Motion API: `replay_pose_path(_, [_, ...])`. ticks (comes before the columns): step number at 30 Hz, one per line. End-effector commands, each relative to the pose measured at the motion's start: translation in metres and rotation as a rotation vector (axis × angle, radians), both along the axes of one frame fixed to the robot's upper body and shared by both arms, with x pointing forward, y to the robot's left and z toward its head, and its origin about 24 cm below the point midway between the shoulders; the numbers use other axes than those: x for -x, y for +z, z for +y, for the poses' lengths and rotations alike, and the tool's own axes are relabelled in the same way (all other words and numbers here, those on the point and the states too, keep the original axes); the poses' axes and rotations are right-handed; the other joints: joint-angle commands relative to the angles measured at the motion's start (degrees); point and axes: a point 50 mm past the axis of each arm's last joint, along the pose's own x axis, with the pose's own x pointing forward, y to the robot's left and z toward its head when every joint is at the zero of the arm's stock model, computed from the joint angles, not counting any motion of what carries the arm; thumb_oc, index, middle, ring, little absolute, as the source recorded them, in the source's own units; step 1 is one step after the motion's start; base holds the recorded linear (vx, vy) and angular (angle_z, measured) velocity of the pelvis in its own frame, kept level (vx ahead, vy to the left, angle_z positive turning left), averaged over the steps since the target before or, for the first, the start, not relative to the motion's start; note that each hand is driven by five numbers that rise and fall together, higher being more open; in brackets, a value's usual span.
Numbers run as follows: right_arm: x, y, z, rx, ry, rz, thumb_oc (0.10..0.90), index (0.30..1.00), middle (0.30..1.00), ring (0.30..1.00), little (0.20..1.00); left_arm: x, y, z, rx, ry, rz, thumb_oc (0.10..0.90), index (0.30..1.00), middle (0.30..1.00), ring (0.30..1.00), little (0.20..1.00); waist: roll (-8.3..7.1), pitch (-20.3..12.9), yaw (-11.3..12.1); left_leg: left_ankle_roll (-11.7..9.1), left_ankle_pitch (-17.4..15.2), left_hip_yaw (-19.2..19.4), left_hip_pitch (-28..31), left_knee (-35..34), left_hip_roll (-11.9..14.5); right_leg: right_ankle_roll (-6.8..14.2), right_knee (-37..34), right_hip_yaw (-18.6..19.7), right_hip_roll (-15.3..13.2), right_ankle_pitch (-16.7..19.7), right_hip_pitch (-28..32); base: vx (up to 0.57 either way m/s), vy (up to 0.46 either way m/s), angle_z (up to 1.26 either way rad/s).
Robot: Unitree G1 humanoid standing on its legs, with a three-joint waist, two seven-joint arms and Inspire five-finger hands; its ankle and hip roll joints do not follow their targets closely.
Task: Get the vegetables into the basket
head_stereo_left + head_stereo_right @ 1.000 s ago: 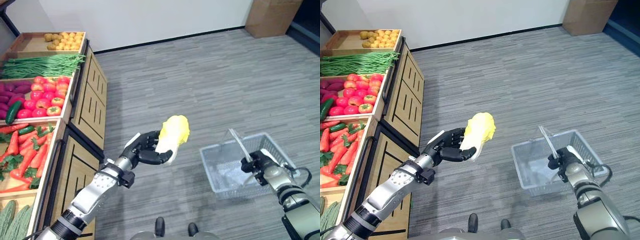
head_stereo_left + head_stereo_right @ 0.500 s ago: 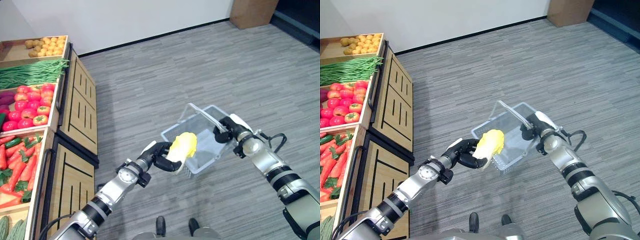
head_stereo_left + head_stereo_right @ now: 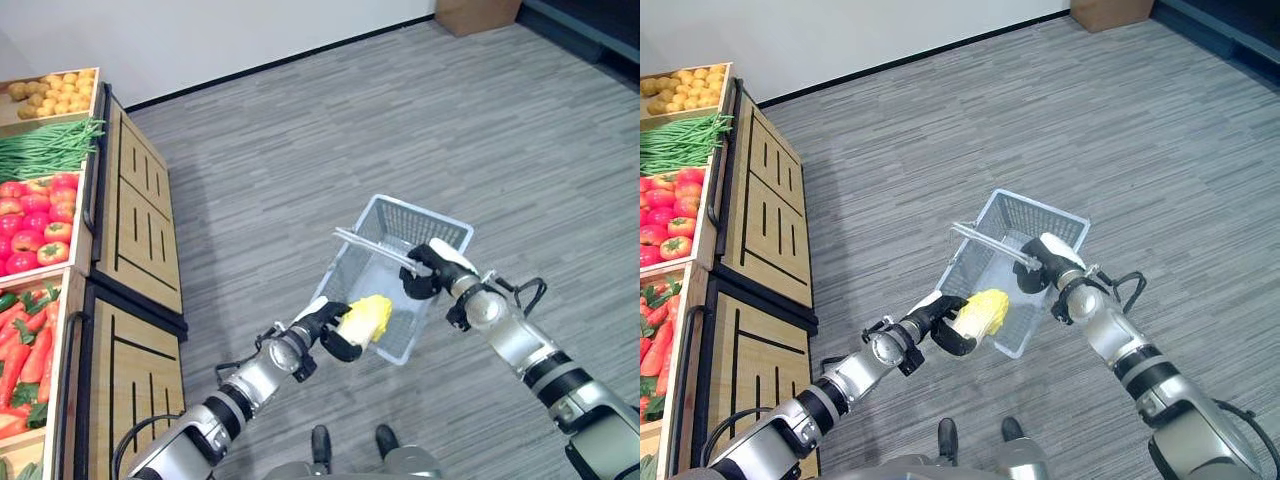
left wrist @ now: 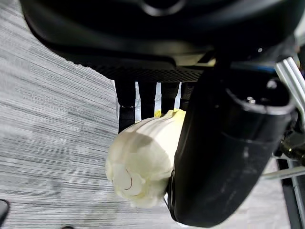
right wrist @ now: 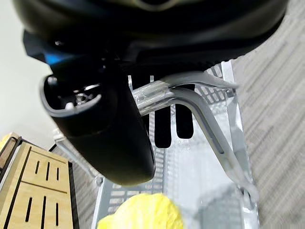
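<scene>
My left hand [image 3: 328, 328] is shut on a pale yellow cabbage [image 3: 366, 318], holding it over the near end of the grey plastic basket [image 3: 424, 223]. The cabbage's white stem end [image 4: 135, 169] shows between the thumb and fingers in the left wrist view. My right hand [image 3: 427, 271] is shut on the basket's handles [image 3: 367, 247] and holds the basket up above the floor. In the right wrist view the handles [image 5: 200, 107] pass under the curled fingers, with the cabbage [image 5: 143, 213] below. The basket is otherwise empty.
A wooden produce stand [image 3: 135, 240] runs along the left, with potatoes [image 3: 50, 95], green beans [image 3: 45, 150], tomatoes [image 3: 35, 220] and carrots [image 3: 20, 345] in its crates. A cardboard box [image 3: 475, 12] sits at the far wall. Grey floor [image 3: 420, 110] lies all around the basket.
The camera has turned. My right hand has lifted the basket toward the left hand, and my left hand has lowered the cabbage from mid-air to the basket's near end.
</scene>
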Motion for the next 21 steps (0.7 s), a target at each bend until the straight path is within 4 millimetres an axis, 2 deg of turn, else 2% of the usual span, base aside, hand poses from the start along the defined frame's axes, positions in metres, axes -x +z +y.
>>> replay_pose_path(1, [-0.012,0.063,0.045,-0.107,0.214,-0.293,0.400,0.300,0.300,0.300,0.300,-0.026,0.026,-0.030,-0.022,-0.068,-0.152,0.400,0.300,0.300,0.300,0.300,-2.02,-3.9,0.1,-4.2,-5.6,2.7,4.2,0.1,3.7,3.1,0.9,-2.8,-5.1,-0.8,-2.3,0.00,-0.004,-0.11])
replay_pose_path(2, [-0.008,0.054,0.052,-0.112,0.242,-0.258,0.400,0.300,0.300,0.300,0.300,-0.025,0.023,-0.032,-0.045,-0.078,-0.153,0.400,0.300,0.300,0.300,0.300,-1.90,-3.8,-0.3,-4.2,-5.6,2.9,4.2,0.1,3.7,3.1,0.9,-2.7,-5.1,-0.9,-2.4,0.01,-0.010,-0.10])
replay_pose_path(9, [0.004,0.029,0.066,-0.193,0.255,-0.174,0.400,0.300,0.300,0.300,0.300,-0.023,0.016,-0.037,-0.100,-0.093,-0.154,0.400,0.300,0.300,0.300,0.300,-1.73,-3.6,-0.8,-4.1,-5.8,3.2,4.6,0.1,3.7,3.1,1.1,-2.3,-5.0,-0.9,-2.5,0.00,-0.004,-0.02])
replay_pose_path(11, [0.007,0.027,0.071,-0.213,0.266,-0.170,0.400,0.300,0.300,0.300,0.300,-0.019,0.011,-0.038,-0.121,-0.106,-0.137,0.400,0.300,0.300,0.300,0.300,-1.82,-3.5,-1.0,-4.1,-5.8,3.3,4.7,0.1,3.8,3.1,1.1,-2.4,-5.1,-1.0,-2.5,0.00,0.000,0.00])
replay_pose_path(12, [0.009,0.027,0.073,-0.229,0.275,-0.171,0.400,0.300,0.300,0.300,0.300,-0.018,0.009,-0.038,-0.127,-0.104,-0.130,0.465,0.391,0.391,0.391,0.391,-1.85,-3.4,-1.1,-4.1,-5.8,3.3,4.7,0.1,3.7,3.1,1.1,-2.4,-5.1,-1.0,-2.4,0.00,0.000,0.00])
replay_pose_path(13, [0.012,0.024,0.075,-0.241,0.278,-0.166,0.400,0.300,0.300,0.300,0.300,-0.016,0.006,-0.039,-0.136,-0.109,-0.124,0.900,1.000,1.000,1.000,1.000,-1.88,-3.4,-1.1,-4.1,-5.9,3.4,4.7,0.1,3.7,3.1,1.1,-2.4,-5.1,-1.1,-2.4,0.00,0.000,0.00])
replay_pose_path(21, [0.016,0.019,0.081,-0.287,0.277,-0.147,0.400,0.300,0.300,0.300,0.300,-0.012,0.001,-0.038,-0.147,-0.119,-0.117,0.900,1.000,1.000,1.000,1.000,-2.27,-3.3,-0.8,-4.1,-6.1,3.4,4.9,0.1,3.8,3.2,1.2,-2.4,-5.0,-1.1,-2.3,0.00,0.000,0.00])
